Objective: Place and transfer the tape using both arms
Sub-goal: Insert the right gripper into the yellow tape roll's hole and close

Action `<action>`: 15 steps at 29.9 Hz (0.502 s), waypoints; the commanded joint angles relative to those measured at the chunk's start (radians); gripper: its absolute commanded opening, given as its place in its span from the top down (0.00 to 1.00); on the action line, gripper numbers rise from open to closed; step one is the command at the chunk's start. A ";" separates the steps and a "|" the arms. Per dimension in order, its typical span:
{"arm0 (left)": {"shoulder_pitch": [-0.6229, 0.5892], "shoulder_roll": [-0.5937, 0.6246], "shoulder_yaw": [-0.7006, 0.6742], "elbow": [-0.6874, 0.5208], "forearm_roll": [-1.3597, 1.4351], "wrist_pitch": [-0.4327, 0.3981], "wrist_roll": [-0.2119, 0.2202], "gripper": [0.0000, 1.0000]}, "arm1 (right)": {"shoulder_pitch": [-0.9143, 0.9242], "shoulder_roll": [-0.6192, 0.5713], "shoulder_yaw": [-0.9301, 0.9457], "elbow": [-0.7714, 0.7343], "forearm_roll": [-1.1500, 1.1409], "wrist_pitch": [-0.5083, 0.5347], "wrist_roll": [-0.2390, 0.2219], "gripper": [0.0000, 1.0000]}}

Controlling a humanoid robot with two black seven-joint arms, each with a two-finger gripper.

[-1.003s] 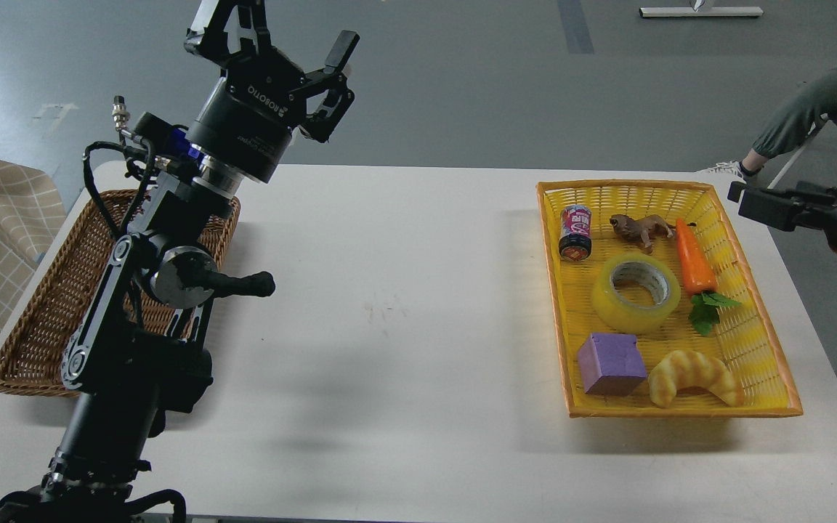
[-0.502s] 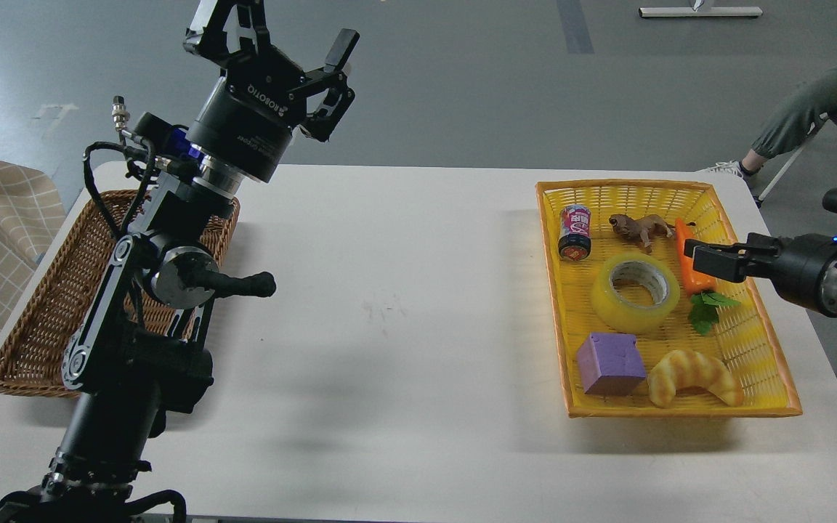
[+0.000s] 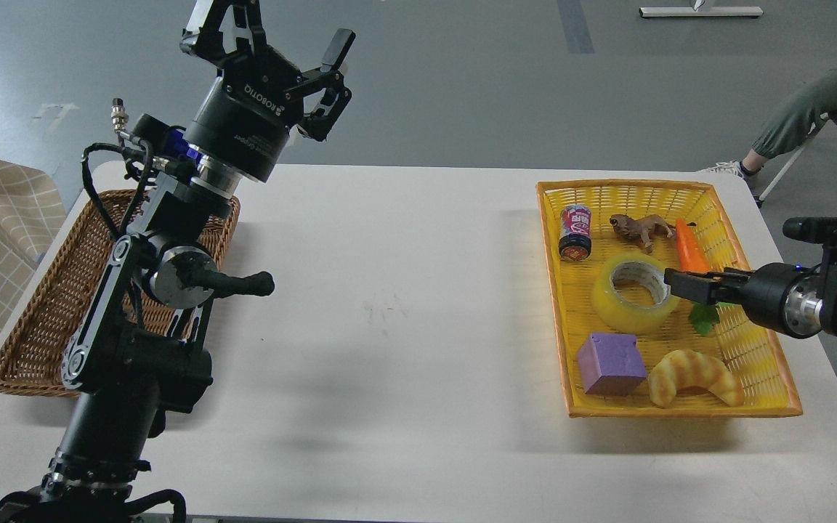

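Lab: bare grey floor (image 3: 462,80).

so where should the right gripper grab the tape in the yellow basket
Grip the wall of the tape from above, one finger in the open core, one outside. It lies flat, hole up, and its near-right rim is closest to the right gripper; the carrot crowds that side.

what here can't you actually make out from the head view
- Right gripper: seen side-on and dark beside the tape; open or shut, and whether it touches the roll, cannot be told.
- Carrot: its lower end is hidden behind the right gripper.
- Brown wicker basket: much of its inside is covered by the left arm.
- Can: label print too small to read.
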 commanded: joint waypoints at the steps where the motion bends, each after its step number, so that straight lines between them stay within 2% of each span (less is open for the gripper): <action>1: 0.000 0.000 0.000 0.000 0.000 0.000 0.000 0.02 | 0.036 0.011 -0.030 -0.027 0.000 0.000 0.000 0.00; 15: 0.000 0.000 -0.003 -0.002 0.000 -0.002 0.000 0.02 | 0.079 0.048 -0.087 -0.076 -0.008 0.000 0.000 0.00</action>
